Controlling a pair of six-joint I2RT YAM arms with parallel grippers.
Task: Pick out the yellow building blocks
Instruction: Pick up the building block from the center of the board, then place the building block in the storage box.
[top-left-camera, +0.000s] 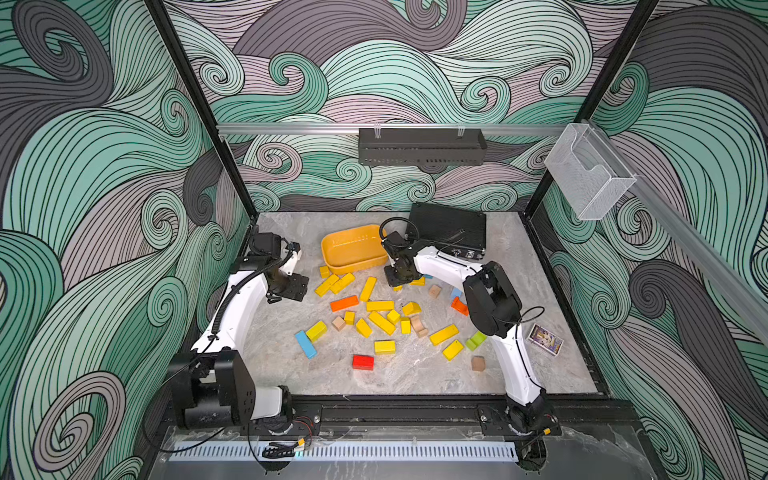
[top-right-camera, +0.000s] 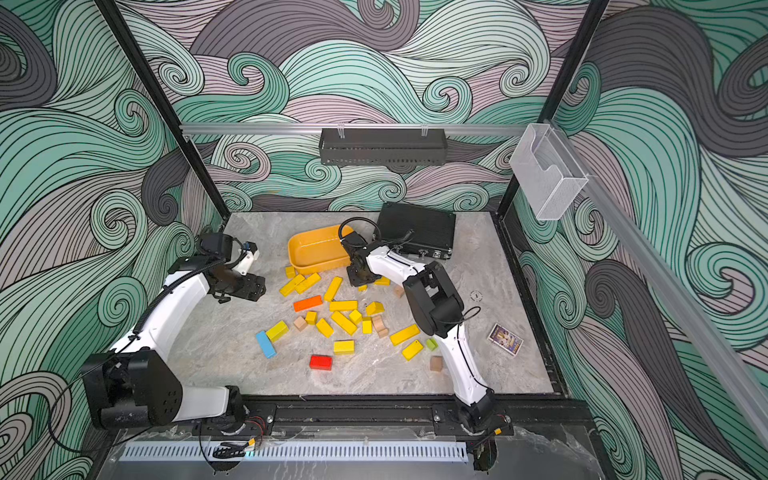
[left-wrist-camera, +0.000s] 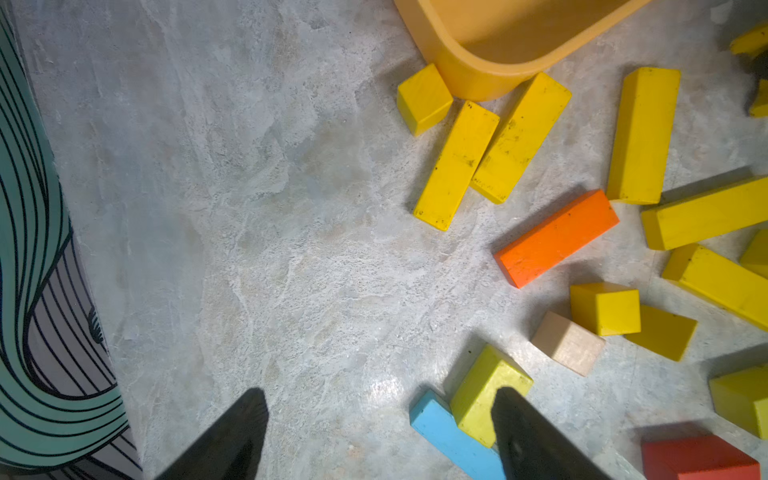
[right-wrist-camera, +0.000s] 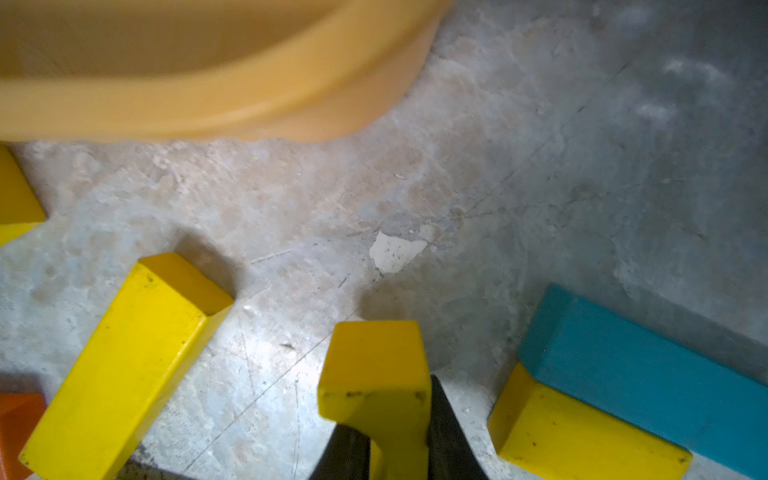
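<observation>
Right gripper (right-wrist-camera: 395, 432) is clamped on a short yellow block (right-wrist-camera: 374, 361), which pokes out past my fingertips. In a top view the tub (top-left-camera: 353, 266) lies just upper left of it. Left gripper (left-wrist-camera: 378, 395) is spread wide, holding nothing. Other yellow building blocks (top-left-camera: 380, 306) are scattered mid-frame.

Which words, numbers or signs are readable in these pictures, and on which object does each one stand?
No text is legible.
Small printed box: print too blurred to read.
Round mark on the table: too small to read.
Yellow building blocks: plain, no lettering.
</observation>
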